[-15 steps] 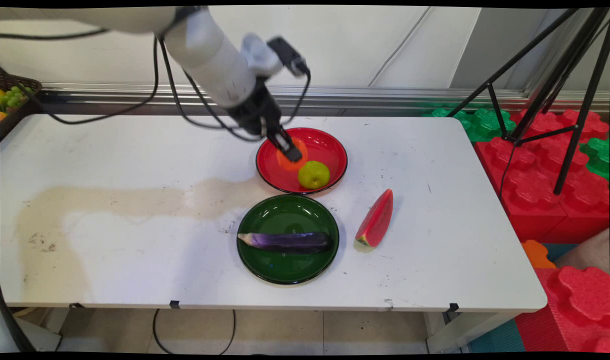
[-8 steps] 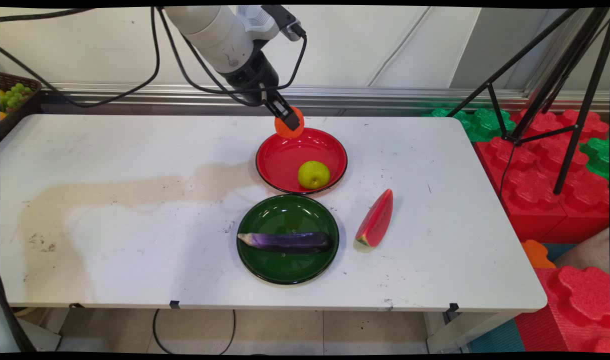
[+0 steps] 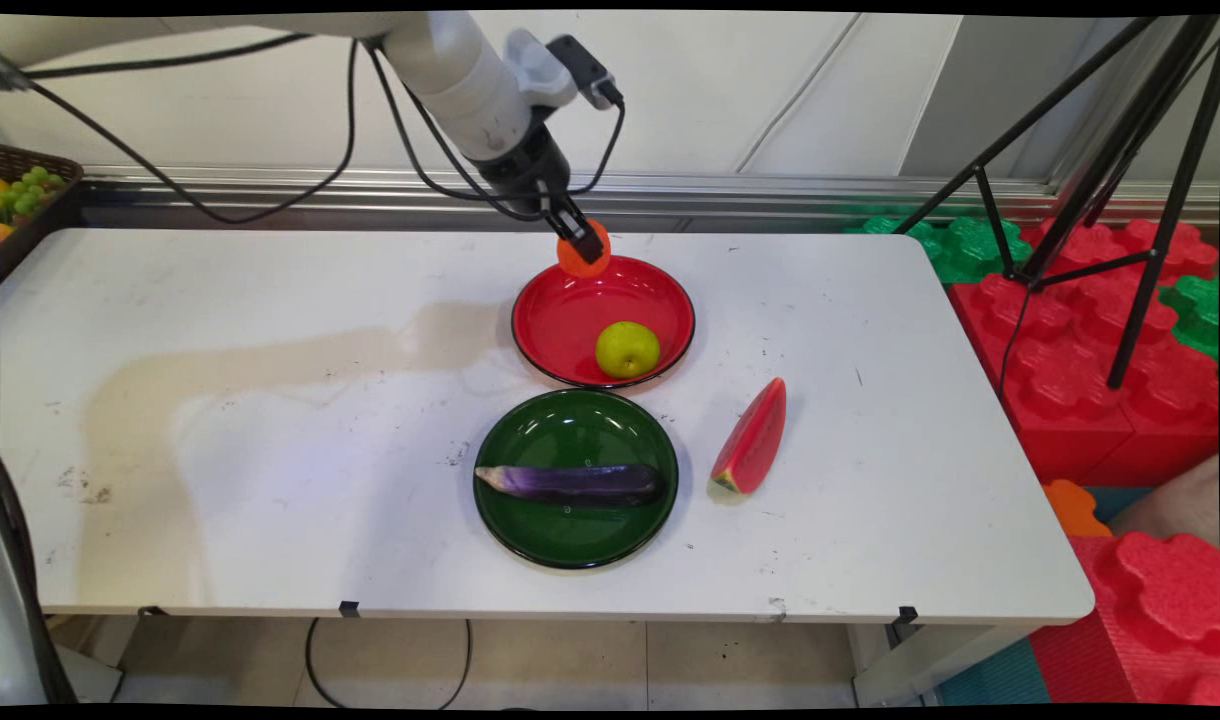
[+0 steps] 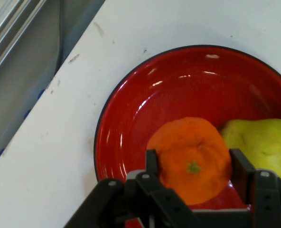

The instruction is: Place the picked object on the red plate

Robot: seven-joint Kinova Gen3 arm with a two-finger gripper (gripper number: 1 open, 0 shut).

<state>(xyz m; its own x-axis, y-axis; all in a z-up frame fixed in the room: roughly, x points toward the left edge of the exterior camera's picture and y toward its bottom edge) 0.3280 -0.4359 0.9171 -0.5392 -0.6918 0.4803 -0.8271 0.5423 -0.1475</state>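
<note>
— Where's the gripper (image 3: 584, 243) right now?
— Up off the table (image 3: 270, 420), above the far rim of the red plate (image 3: 570, 320). Its fingers (image 4: 152, 164) are clamped on the orange (image 4: 193, 159), one each side; the fruit hangs clear of the plate.
— Anything in the plate?
— A yellow-green pear (image 3: 627, 349), near side, apart from the orange.
— And around it?
— Green plate (image 3: 530, 530) just in front of the red one, a purple eggplant (image 3: 570, 483) lying across it. Watermelon slice (image 3: 751, 441) to its right, on the tabletop. Basket with green grapes (image 3: 25, 190) at the far left edge.
</note>
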